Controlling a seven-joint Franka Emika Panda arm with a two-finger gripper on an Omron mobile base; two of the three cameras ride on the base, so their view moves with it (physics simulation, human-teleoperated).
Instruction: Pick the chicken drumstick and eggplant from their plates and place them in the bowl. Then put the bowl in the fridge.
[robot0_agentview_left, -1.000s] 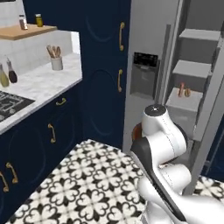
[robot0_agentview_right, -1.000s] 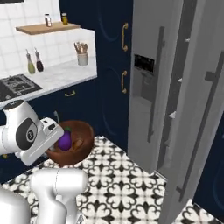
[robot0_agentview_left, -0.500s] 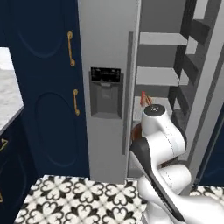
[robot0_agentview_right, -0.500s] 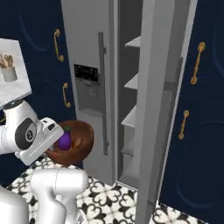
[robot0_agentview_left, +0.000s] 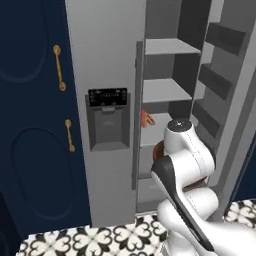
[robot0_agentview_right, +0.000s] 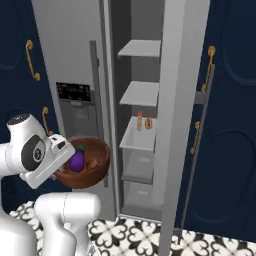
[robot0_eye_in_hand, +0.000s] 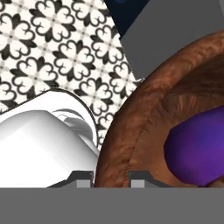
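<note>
Navy cabinets (robot0_agentview_left: 30, 150) w/ gold handles (robot0_agentview_left: 59, 67); patterned floor tiles (robot0_eye_in_hand: 52, 57).

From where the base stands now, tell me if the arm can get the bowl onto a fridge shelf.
Probably yes. The fridge door is open, the bowl is held just in front, and the shelf beside the small items looks bare.

I'm seeing the bowl (robot0_eye_in_hand: 144, 109) rim sitting between my jaws, the eggplant (robot0_eye_in_hand: 199, 148) lying inside it, with patterned floor tiles (robot0_eye_in_hand: 57, 57) and a grey fridge (robot0_eye_in_hand: 175, 35) edge beyond.
</note>
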